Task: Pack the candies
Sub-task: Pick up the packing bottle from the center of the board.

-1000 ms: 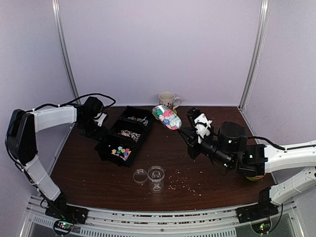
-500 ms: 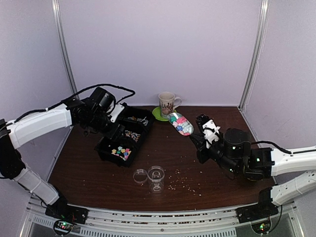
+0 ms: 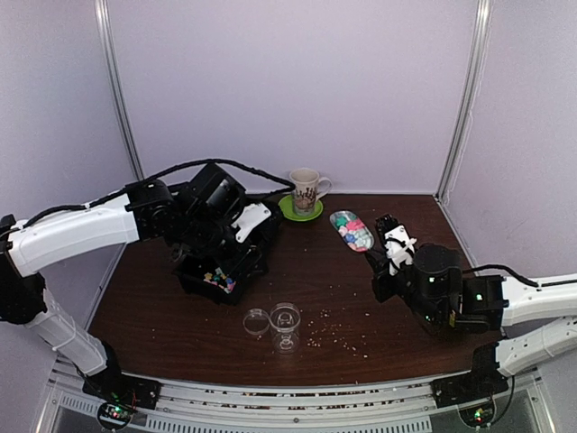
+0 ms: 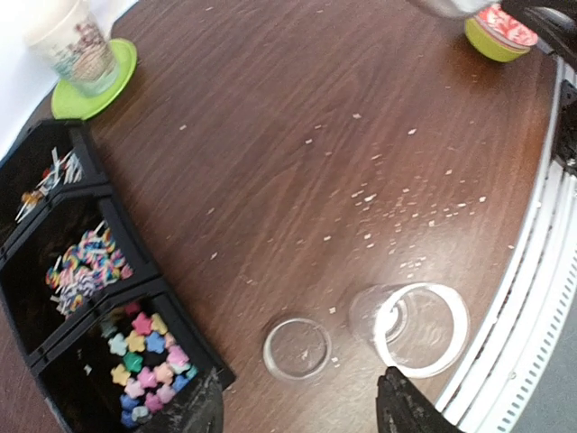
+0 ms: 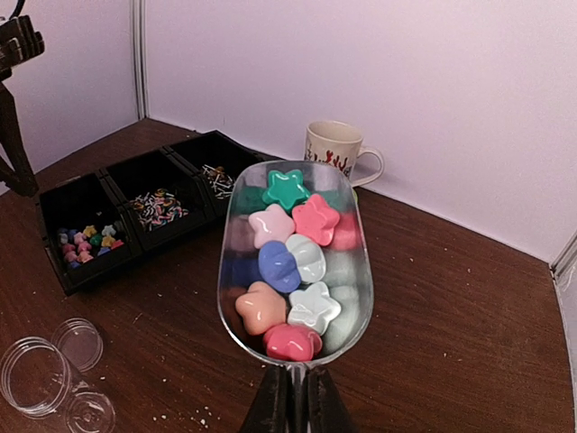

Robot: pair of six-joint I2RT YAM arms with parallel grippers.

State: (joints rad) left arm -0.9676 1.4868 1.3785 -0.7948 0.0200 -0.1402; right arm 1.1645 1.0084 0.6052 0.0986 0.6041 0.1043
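A: Where are the candies (image 4: 144, 365) sitting?
B: Most are lying in the black tray (image 3: 191, 287). Star pieces are also filling the clear scoop (image 5: 363, 271), which is hanging to the right of the tray.
A: And the grippers?
B: The right gripper (image 5: 290, 406) is clamping tight on the scoop's handle. The left gripper (image 4: 302, 410) is hovering over the table beside the tray's near end, jaws standing wide apart — gripping nothing.

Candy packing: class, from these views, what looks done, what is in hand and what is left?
Done: the right gripper, shut on the scoop, has it loaded with star candies. In hand: that scoop is in the air, away from the clear cup; the left gripper hangs open above the table, holding nothing. Left: the cup looks empty, its lid lies beside it, off.
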